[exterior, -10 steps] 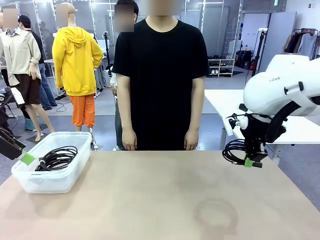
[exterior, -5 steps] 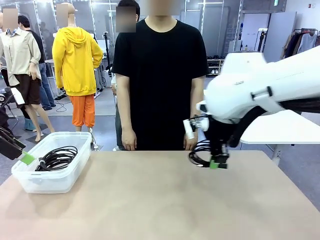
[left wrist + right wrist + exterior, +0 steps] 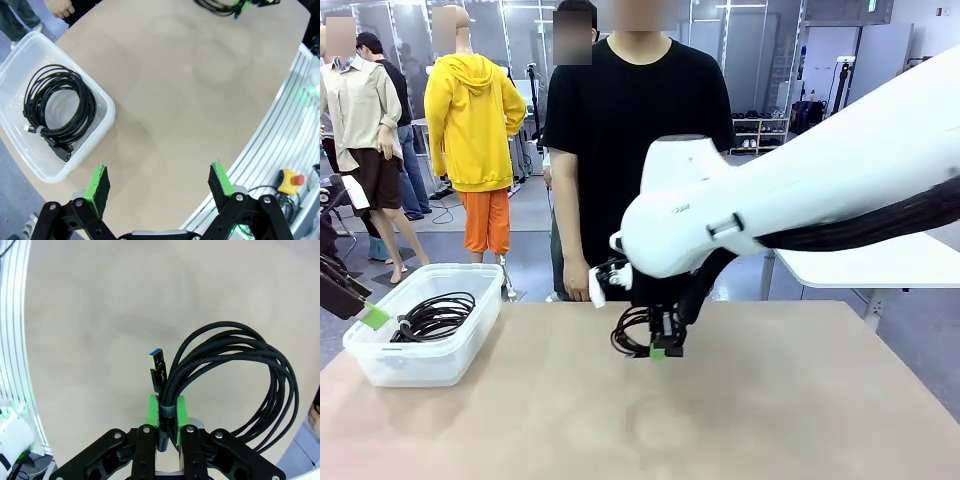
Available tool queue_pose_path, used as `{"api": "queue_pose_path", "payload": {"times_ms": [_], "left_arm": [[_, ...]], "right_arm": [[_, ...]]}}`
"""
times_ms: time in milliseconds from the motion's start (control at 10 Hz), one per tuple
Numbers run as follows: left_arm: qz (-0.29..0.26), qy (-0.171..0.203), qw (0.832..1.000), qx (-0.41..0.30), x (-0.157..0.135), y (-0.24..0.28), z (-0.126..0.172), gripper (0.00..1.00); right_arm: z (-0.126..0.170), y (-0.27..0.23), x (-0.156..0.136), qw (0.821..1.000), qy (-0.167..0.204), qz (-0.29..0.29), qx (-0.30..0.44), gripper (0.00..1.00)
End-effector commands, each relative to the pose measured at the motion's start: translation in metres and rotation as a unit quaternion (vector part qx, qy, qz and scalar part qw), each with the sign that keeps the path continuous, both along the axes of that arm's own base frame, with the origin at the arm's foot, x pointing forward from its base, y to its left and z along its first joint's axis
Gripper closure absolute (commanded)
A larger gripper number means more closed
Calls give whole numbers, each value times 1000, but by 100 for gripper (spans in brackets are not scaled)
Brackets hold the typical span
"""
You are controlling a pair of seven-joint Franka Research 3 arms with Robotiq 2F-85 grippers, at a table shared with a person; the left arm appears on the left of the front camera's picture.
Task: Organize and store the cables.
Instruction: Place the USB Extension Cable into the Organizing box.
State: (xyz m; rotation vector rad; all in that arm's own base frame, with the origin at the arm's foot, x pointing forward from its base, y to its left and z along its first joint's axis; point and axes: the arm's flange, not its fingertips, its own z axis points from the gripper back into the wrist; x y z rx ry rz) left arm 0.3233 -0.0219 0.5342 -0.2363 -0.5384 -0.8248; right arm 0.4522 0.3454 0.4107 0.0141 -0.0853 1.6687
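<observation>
Over the middle of the bench (image 3: 800, 420), toward its far edge: right gripper (image 3: 660, 350) clamped on one coiled black cable (image 3: 632, 330), held clear of the surface. From the right wrist camera, green pads (image 3: 180, 412) pinched tight on the bound neck of that cable (image 3: 240, 375), a blue-tongued USB plug (image 3: 158, 366) jutting up beside the loops.

At the bench's left edge: one clear plastic bin (image 3: 440, 355), holding one wound black cable (image 3: 435, 315). From the left wrist camera, same coil (image 3: 57, 107) lying flat against the bin (image 3: 102, 125) floor, plug ends bunched at one side.

Beside the bin's near-left corner: left gripper (image 3: 365, 312), fingers spread wide, empty. Seen along its own fingers (image 3: 100, 182), nothing between the two green pads, bare tabletop (image 3: 190, 100) beneath.

Behind the far edge: one person in a black T-shirt (image 3: 640, 150), arms hanging, hands (image 3: 578, 282) at the bench's rim.

Tally: two cables, one bin, two grippers.
</observation>
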Motion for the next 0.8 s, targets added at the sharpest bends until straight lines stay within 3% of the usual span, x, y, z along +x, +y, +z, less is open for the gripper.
{"api": "queue_pose_path", "payload": {"times_ms": [0,400,500,600,700], "left_arm": [[9,2,1000,1,-1,-1,1,0],[9,2,1000,1,-1,-1,1,0],[9,2,1000,1,-1,-1,1,0],[9,2,1000,1,-1,-1,1,0],[9,2,1000,1,-1,-1,1,0]], "right_arm": [[-24,22,8,1000,-2,-13,-3,100],[-75,40,-11,1000,11,7,2,100],[-80,41,-15,999,30,14,5,100],[-82,40,-15,999,39,13,5,82],[-85,39,-14,999,45,11,6,74]]}}
